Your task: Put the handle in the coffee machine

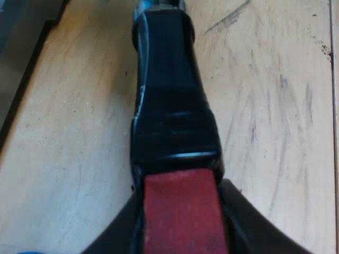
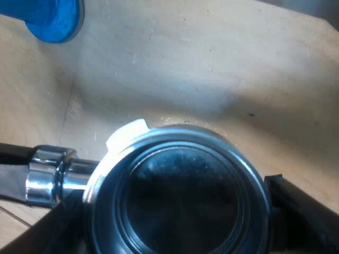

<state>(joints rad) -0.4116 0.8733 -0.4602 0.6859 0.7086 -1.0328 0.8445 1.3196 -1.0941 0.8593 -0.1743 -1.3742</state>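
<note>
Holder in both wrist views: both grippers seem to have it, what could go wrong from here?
1. The left gripper clamps the handle at its red end while the right gripper seems to clamp the holder at its basket: uncoordinated moves could twist or wrench it loose.
2. The blue tamper sits close by on the table; a swing of the holder might knock it.

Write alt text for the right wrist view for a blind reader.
A round metal holder, seen from above, dark inside, sits gripped between the black fingers of the right gripper. Its shiny neck leads to a dark handle; a blue tamper rests farther off on the wooden table.
</note>
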